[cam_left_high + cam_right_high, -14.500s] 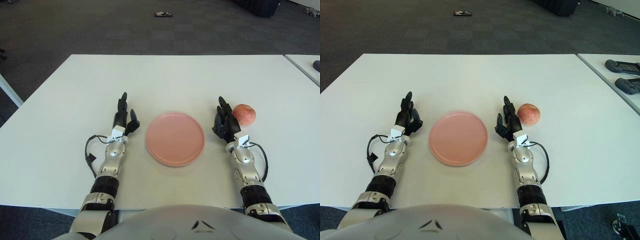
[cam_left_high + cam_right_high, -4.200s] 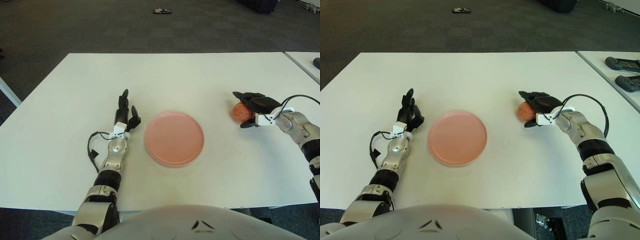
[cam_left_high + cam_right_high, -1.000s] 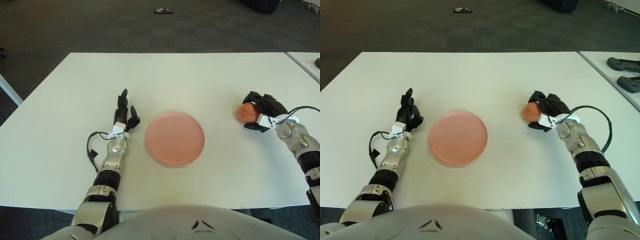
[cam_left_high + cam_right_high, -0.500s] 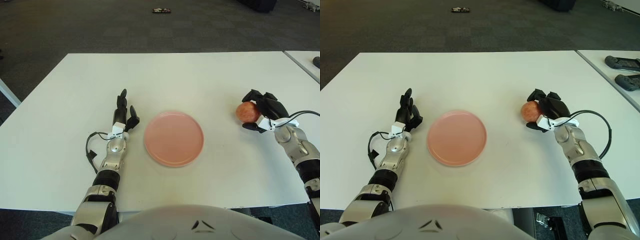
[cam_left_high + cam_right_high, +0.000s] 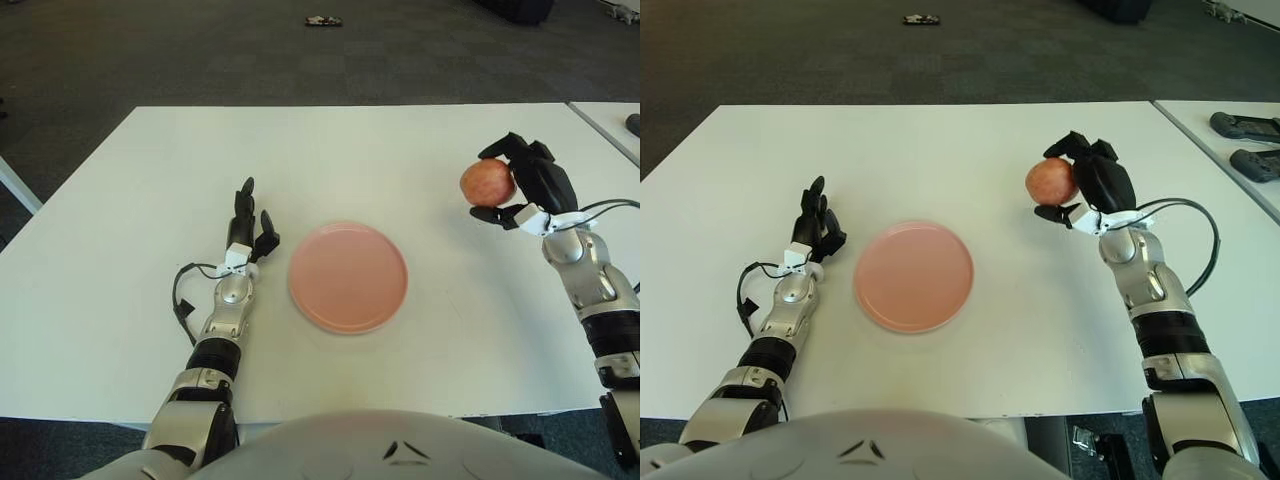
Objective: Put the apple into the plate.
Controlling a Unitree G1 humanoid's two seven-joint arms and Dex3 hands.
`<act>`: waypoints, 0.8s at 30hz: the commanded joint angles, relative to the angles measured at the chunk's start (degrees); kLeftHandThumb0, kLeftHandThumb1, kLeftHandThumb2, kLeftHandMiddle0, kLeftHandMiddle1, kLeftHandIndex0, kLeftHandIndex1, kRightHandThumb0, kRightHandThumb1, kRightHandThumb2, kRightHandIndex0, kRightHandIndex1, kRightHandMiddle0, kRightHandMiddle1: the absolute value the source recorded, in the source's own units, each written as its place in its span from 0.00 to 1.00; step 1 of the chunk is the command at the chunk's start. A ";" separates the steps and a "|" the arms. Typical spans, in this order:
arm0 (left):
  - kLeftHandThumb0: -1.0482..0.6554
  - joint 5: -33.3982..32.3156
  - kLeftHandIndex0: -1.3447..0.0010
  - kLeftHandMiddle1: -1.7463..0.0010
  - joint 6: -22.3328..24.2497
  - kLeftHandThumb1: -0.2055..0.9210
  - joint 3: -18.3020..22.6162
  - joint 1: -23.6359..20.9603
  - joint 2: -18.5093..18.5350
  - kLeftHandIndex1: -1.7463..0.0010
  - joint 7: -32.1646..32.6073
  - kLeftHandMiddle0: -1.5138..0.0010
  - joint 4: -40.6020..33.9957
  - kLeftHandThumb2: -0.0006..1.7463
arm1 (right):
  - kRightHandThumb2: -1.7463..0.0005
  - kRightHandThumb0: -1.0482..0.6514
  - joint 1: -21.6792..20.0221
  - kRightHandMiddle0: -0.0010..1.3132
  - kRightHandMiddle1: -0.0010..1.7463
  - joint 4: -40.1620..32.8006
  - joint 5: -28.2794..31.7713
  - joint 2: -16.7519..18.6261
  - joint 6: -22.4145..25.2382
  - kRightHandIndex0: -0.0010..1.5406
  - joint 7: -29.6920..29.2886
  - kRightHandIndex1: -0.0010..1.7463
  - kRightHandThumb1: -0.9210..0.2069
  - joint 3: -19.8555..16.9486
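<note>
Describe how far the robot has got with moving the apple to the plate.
Done: the right hand has grasped the apple, held right of the plate. In hand: carrying it. Left: moving it over the plate, which holds nothing, and releasing it. The left hand shows idle left of the plate.

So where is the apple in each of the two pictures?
Left eye view: apple at far right, gripped in the right hand, right of the pink plate.
Right eye view: apple right of centre.
Shared landmark: the pink plate.
</note>
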 commanded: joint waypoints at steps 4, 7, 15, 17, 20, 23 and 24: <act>0.14 -0.09 1.00 1.00 0.62 1.00 0.24 -0.06 -0.06 0.73 0.12 0.87 1.05 0.57 | 0.23 0.57 -0.74 0.81 1.00 -9.01 4.62 5.50 0.98 0.83 1.07 1.00 0.57 -1.98; 0.13 0.06 1.00 1.00 0.55 1.00 0.17 -0.02 -0.08 0.73 0.19 0.87 1.03 0.57 | 0.23 0.56 0.01 0.81 1.00 -11.66 5.10 6.67 1.99 0.83 1.79 1.00 0.56 -2.44; 0.13 0.33 1.00 1.00 0.74 1.00 0.05 0.14 -0.14 0.75 0.41 0.88 0.78 0.58 | 0.25 0.56 0.05 0.80 1.00 -17.30 6.10 10.64 4.73 0.83 4.96 1.00 0.55 -1.53; 0.13 0.24 1.00 1.00 0.73 1.00 0.12 0.16 -0.19 0.75 0.44 0.88 0.77 0.58 | 0.25 0.56 -0.12 0.80 1.00 -17.02 6.90 11.77 3.77 0.83 5.70 1.00 0.55 -0.95; 0.13 0.17 1.00 1.00 0.58 1.00 0.19 0.22 -0.22 0.75 0.51 0.88 0.80 0.58 | 0.25 0.56 0.42 0.81 1.00 -16.15 5.76 14.35 0.66 0.83 4.67 1.00 0.56 1.36; 0.13 0.36 1.00 1.00 0.55 1.00 0.12 0.44 -0.28 0.75 0.68 0.88 0.60 0.58 | 0.24 0.56 1.89 0.81 1.00 -19.58 5.15 15.48 0.41 0.84 5.44 1.00 0.55 2.55; 0.13 0.40 1.00 1.00 0.55 1.00 0.10 0.46 -0.29 0.75 0.72 0.87 0.58 0.58 | 0.24 0.56 2.14 0.81 1.00 -20.11 5.21 15.60 0.35 0.84 5.76 1.00 0.55 2.64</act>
